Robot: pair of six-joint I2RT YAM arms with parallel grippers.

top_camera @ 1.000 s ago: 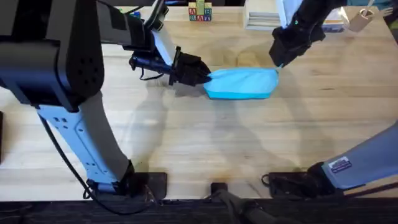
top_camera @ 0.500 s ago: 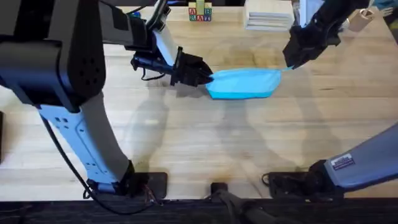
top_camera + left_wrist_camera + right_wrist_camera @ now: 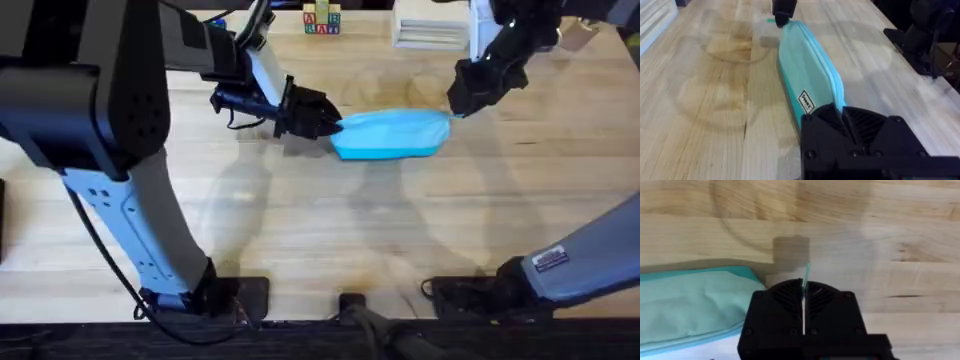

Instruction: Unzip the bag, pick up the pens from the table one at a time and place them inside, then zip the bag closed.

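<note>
The light blue bag (image 3: pixel 390 133) is held upright across the far middle of the table (image 3: pixel 320 230), its zipper running along its length (image 3: pixel 825 70). My left gripper (image 3: pixel 328 119) is shut on the bag's left end (image 3: pixel 839 111). My right gripper (image 3: pixel 460 103) hangs at the bag's right end (image 3: pixel 782 14), its black fingers shut on a thin teal zipper pull (image 3: pixel 805 274) beside the bag's corner (image 3: pixel 695 297). The pens are out of view.
Coloured letter blocks (image 3: pixel 322 20) and a stack of white books (image 3: pixel 430 30) sit at the table's far edge, with a white tag (image 3: pixel 580 35) at the far right. Bare wood stretches in front of the bag to the arm bases.
My right gripper swung right and away from the bag's end, then came back a little to the left. The left gripper and the bag stayed put.
</note>
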